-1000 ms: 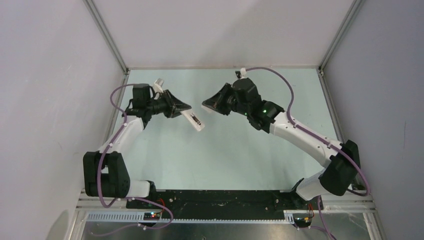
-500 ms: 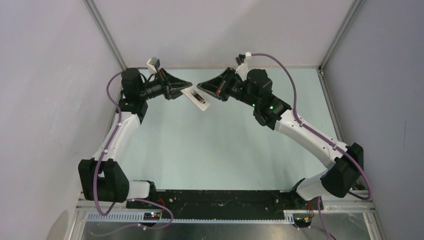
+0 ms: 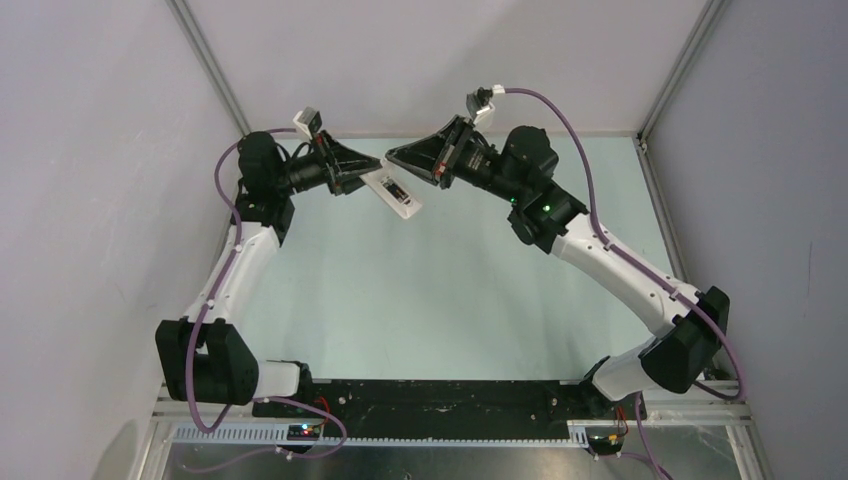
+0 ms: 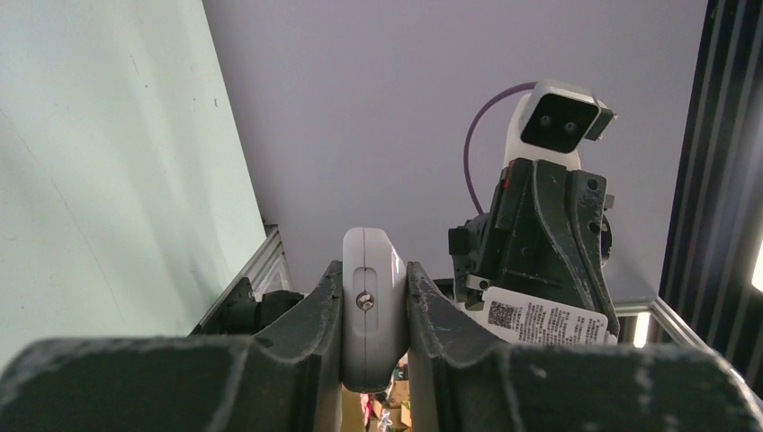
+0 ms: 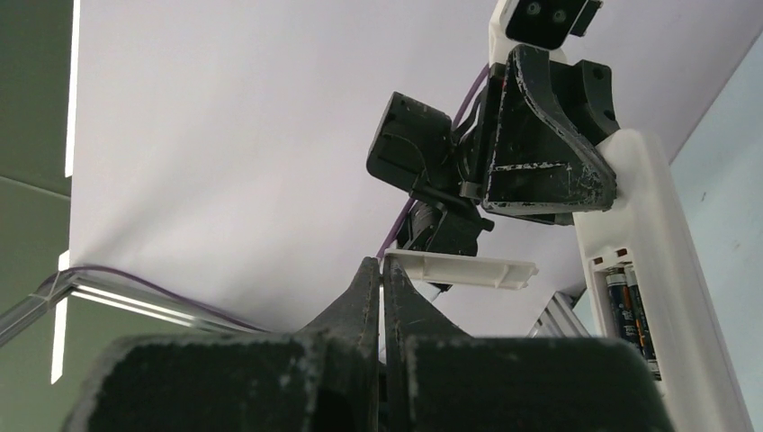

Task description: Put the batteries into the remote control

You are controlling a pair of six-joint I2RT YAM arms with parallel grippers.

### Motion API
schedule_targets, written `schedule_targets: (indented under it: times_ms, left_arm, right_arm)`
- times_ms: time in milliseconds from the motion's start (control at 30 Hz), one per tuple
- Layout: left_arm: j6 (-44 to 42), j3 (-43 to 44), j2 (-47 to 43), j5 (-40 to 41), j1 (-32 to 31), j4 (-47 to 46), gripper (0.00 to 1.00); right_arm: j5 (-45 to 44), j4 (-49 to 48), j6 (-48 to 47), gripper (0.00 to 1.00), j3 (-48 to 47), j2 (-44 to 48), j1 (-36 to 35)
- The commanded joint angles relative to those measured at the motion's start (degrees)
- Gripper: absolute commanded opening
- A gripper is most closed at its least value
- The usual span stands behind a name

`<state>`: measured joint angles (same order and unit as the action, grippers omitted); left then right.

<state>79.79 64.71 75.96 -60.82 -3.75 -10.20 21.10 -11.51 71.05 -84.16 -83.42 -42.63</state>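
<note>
My left gripper point(image 3: 374, 180) is shut on the white remote control point(image 3: 394, 193) and holds it in the air near the back of the table. In the left wrist view the remote point(image 4: 368, 306) stands edge-on between the fingers point(image 4: 319, 310). Its back faces the right wrist camera point(image 5: 650, 225), and two dark batteries point(image 5: 627, 306) lie side by side in the open recess. My right gripper point(image 3: 391, 155) is shut on one end of a flat white cover strip point(image 5: 468, 270), which sticks out sideways just left of the remote without touching it.
Pale green table top point(image 3: 440, 290) lies below both raised arms. White enclosure walls and aluminium corner posts point(image 3: 215, 85) stand close behind the grippers. The right arm's wrist camera and cable point(image 4: 558, 121) show opposite the left gripper.
Both arms have risen and moved toward the back wall. The remote went up with the left gripper. The right gripper tip has come closer to the remote.
</note>
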Motion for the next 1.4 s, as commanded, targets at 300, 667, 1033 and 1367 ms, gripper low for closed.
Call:
schedule_targets:
  times_ms: [300, 667, 1033, 1367]
  left_arm:
    - [3.3, 1.5, -1.0, -2.7, -0.3, -5.9, 0.0]
    - [4.8, 0.6, -0.5, -2.9, -0.3, -7.8, 0.0]
    - [5.8, 0.0, -0.3, -2.9, -0.3, -9.3, 0.0]
    - [6.3, -0.4, 0.3, -2.7, -0.3, -10.0, 0.0]
  right_arm:
    - [3.0, -5.4, 6.0, 0.0, -2.0, -3.7, -1.0]
    - [1.5, -8.5, 8.5, 0.0, 0.6, -3.9, -0.9]
    - [-0.1, -9.3, 7.0, 0.0, 2.2, -3.5, -0.5]
    - [-1.4, -9.5, 6.0, 0.0, 3.2, -2.6, 0.3]
